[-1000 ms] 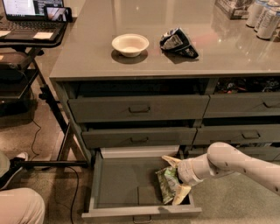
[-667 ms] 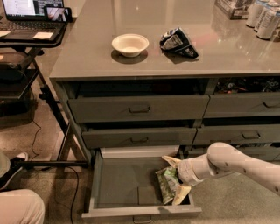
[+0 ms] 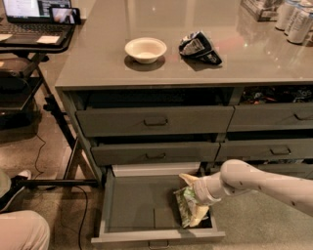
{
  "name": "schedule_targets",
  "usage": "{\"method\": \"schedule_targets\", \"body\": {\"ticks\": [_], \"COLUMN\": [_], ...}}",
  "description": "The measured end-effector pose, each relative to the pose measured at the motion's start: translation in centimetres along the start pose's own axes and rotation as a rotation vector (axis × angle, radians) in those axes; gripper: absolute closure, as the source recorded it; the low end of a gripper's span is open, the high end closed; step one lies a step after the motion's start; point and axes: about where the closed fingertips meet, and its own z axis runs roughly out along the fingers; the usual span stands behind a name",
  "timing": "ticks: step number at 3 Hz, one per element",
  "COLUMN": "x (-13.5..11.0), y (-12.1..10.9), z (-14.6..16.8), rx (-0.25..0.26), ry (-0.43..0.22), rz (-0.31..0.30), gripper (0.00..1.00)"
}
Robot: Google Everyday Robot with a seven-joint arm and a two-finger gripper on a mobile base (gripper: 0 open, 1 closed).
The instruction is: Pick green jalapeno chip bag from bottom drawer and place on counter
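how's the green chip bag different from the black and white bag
The green jalapeno chip bag is light green and lies in the open bottom drawer with the tool at it; the black-and-white bag is dark and sits free on the counter. Both are small glossy snack bags.

On the table (image 3: 98, 63) a bowl (image 3: 145, 49) sits left of a second bag (image 3: 198, 46), with cans (image 3: 293, 19) at the back right corner. A desk (image 3: 29, 46) with a laptop (image 3: 32, 12) stands to the table's left. Below the table's left drawers, the bottom drawer (image 3: 137, 205) is pulled out. The chip bag (image 3: 184, 206) lies at the drawer's right side, and the tool (image 3: 193, 202) is at the chip bag, reaching in from the right.
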Motion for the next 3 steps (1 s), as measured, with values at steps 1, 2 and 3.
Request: {"method": "schedule_targets", "body": {"ticks": [1,2,3], "x": [4.0,8.9,12.3], "y": [-1.3,-2.5,-3.4], "z": [3.3,6.4,8.6], "rx": [0.001,0.000,0.012], "ry": [0.074,0.120,0.129], "rz": [-0.001,-0.016,-0.034], "gripper": [0.00,0.00,0.00]}}
